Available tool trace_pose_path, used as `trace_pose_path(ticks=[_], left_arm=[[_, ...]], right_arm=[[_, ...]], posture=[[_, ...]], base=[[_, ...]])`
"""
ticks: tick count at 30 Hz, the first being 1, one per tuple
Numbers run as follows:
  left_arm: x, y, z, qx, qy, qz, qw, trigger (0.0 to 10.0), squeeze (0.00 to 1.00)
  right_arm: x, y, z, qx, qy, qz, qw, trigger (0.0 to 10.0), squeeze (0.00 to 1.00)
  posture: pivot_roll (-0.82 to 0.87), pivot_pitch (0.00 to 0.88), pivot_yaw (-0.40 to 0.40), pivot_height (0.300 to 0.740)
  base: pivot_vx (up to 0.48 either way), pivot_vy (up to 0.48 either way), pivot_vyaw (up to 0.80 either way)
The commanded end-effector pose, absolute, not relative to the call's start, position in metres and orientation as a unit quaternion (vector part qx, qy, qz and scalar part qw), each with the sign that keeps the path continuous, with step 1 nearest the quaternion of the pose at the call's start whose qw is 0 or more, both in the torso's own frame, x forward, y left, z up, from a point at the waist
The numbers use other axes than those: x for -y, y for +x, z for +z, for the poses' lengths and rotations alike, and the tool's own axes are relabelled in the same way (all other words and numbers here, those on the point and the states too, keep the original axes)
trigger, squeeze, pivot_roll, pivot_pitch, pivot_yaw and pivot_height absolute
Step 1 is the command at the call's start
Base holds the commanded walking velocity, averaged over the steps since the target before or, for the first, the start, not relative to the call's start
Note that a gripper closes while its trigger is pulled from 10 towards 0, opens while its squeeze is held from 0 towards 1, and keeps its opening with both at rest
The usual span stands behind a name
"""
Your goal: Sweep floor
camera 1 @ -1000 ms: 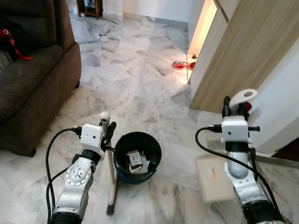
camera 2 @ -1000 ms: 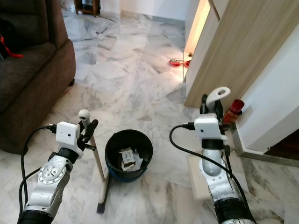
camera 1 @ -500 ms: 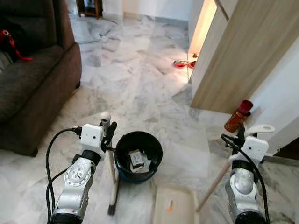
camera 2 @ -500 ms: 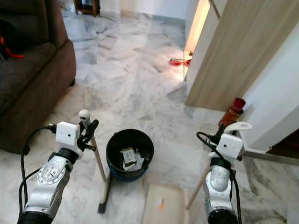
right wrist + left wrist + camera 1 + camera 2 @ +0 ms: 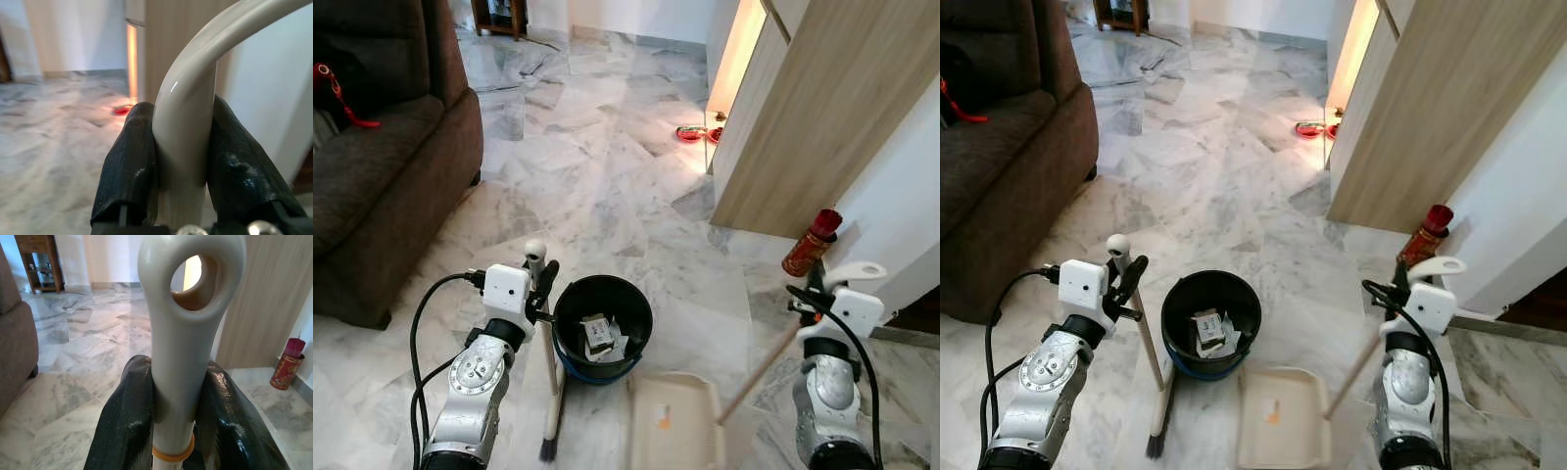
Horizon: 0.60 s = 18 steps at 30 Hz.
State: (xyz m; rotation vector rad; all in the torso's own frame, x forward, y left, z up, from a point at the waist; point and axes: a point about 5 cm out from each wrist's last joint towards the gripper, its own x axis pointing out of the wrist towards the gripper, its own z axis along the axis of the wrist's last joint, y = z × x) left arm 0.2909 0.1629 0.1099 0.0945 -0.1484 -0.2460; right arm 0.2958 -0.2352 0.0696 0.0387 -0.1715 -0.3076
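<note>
**Head view: broom and dustpan both clamped, bucket between**

Left wrist view, nearest: two black fingers point(image 5: 127, 421) closed tight on the pale broom point(image 5: 188, 333) handle, just below its hanging eye. Right wrist view, likewise: fingers point(image 5: 128, 166) pinched on the curved top of the dustpan point(image 5: 1283, 419) handle, no gap either side.

Seen from the head: left gripper point(image 5: 542, 279) at the upper end of the broom shaft, shaft running down from the fingers to dark bristles resting on the marble floor point(image 5: 597, 157). Right gripper point(image 5: 818, 294) at the hooked grip of the long handle, which slants down and inward from the fingers to the cream pan lying flat on the floor; a small orange sticker on the pan.

Between the two sets of fingers, just beside the broom shaft: black bucket point(image 5: 603, 328) with a blue base, crumpled paper and a small carton inside. Pan mouth near the bucket's base, touching or not cannot be told.

Beyond the right fingers: red canister point(image 5: 811, 244) standing against the white wall, next to a wooden cabinet point(image 5: 822, 108). Beyond the left fingers, well apart: brown sofa point(image 5: 382, 166). Farthest out: red bowls point(image 5: 697, 134) on the floor by the lit gap at the cabinet's edge.
</note>
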Motion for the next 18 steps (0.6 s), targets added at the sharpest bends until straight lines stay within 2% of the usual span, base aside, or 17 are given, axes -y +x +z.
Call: trace_pose_path(ticks=[1,18], left_arm=[[-0.1626,0.2892,0.1165,0.089,0.036,-0.126,0.987,10.0,0.0],[-0.1628,0.2887,0.1153,0.087,0.038,-0.126,0.988,10.0,0.0]], right_arm=[[0.2431,0.2973,0.0765,0.105,0.037,-0.156,0.981,10.0,0.0],[0.2361,0.2974,0.0706,0.095,0.043,-0.115,0.988,10.0,0.0]], posture=[[0.24,0.096,-0.12,0.74],[0.24,0.075,-0.122,0.74]], base=[[0.0,0.0,0.0],[0.0,0.0,0.0]])
